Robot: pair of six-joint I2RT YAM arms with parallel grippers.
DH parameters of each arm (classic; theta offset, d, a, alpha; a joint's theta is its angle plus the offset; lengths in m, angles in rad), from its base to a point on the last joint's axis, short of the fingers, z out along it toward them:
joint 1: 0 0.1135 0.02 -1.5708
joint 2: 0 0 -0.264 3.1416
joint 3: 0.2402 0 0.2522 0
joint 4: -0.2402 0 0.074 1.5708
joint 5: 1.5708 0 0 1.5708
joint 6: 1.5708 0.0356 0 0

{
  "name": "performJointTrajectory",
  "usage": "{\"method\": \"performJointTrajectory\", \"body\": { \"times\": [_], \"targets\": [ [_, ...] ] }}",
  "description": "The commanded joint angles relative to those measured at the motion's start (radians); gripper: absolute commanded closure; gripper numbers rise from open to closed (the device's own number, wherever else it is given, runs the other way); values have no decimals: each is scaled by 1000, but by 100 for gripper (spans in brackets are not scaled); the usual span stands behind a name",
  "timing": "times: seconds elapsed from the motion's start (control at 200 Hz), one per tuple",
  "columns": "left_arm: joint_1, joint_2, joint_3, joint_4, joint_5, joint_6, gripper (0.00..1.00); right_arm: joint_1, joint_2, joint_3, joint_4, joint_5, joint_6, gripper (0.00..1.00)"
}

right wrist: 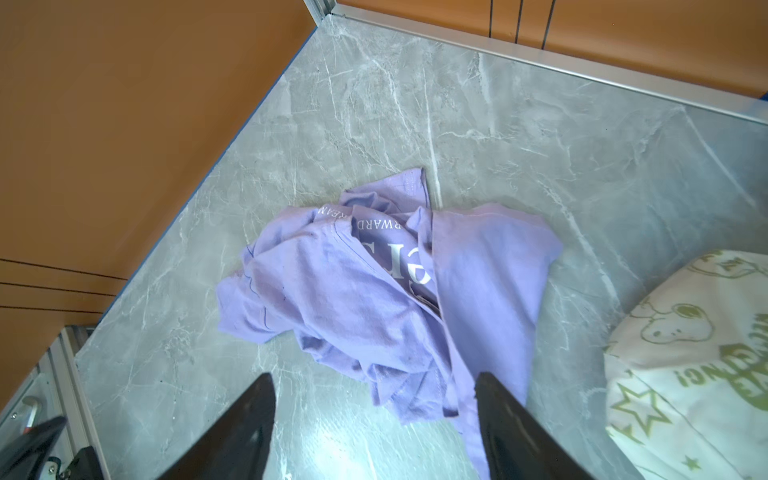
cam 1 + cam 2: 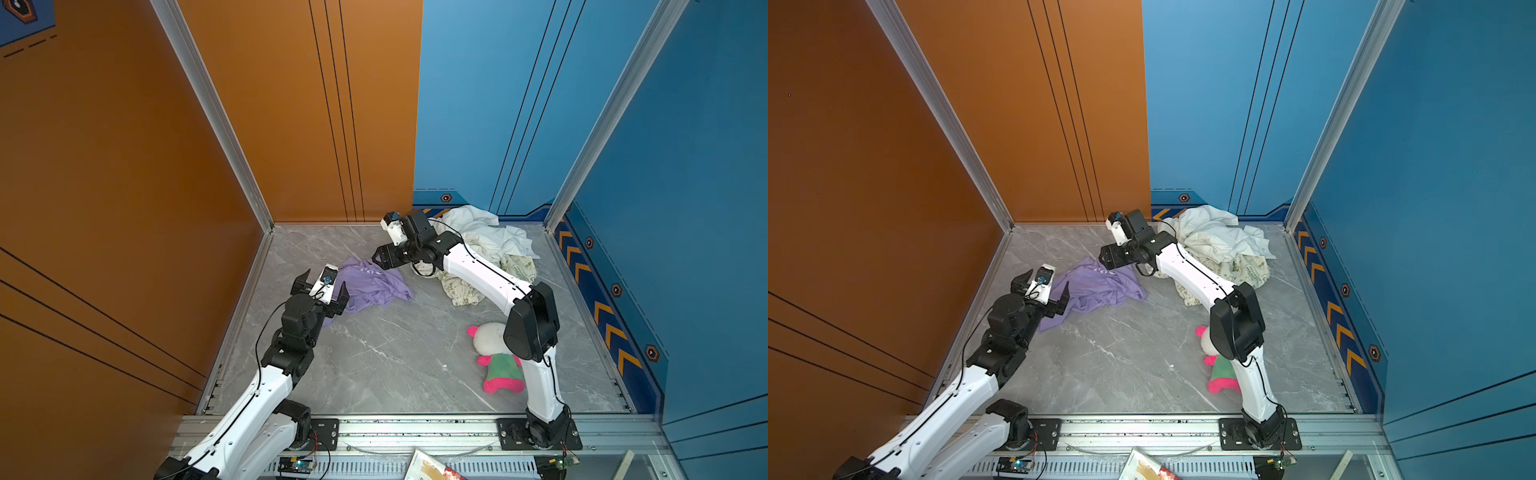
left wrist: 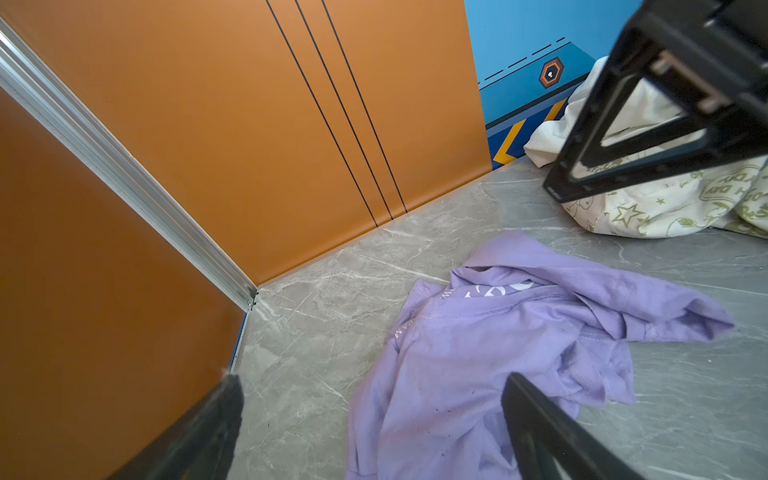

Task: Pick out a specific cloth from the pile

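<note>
Right pincer (image 1: 372,376) hangs open-jawed and empty above the crumpled lilac T-shirt (image 1: 374,291), which lies alone, clear of the white-and-cream fabric heap (image 2: 490,245). Left pincer (image 2: 326,282) gapes too. Separation looks done, with little left.

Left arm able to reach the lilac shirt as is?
Likely yes: left gripper is open just above the lilac T-shirt, which lies clear of the pile; nothing sits between them.

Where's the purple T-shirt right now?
In a top view the purple T-shirt lies crumpled on the grey table, left of centre, apart from the pile of white and cream cloths to its right.
</note>
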Motion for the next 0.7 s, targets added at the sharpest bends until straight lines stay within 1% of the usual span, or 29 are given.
{"method": "performJointTrajectory", "body": {
  "times": [0.0, 0.085, 0.15, 0.205, 0.285, 0.315, 0.37, 0.455, 0.566, 0.696],
  "targets": [
    [-5, 36, 55, -87, -46, -89, 2, -25, -116, -15, -13, 44, -30, 21],
    [7, 88, 107, -155, -50, -156, 2, -31, -168, -50, -3, 46, -43, 19],
    [21, 136, 147, -203, -30, -201, 2, -31, -217, -101, 35, 51, -50, 19],
    [33, 178, 174, -228, -11, -226, 2, -31, -270, -156, 88, 48, -52, 17],
    [51, 237, 209, -258, 22, -261, 2, -32, -354, -291, 185, 52, -52, 15],
    [61, 257, 220, -268, 39, -275, 2, -34, -388, -337, 226, 60, -51, 13],
    [82, 293, 237, -280, 71, -308, 2, -36, -445, -417, 294, 81, -46, 7],
    [110, 350, 264, -300, 117, -355, 2, -42, -535, -538, 401, 111, -41, 0],
    [135, 416, 284, -302, 159, -409, 2, -63, -635, -680, 525, 124, -15, 0],
    [154, 484, 296, -284, 205, -491, 2, -102, -717, -811, 630, 127, 48, 0]
  ]
}}
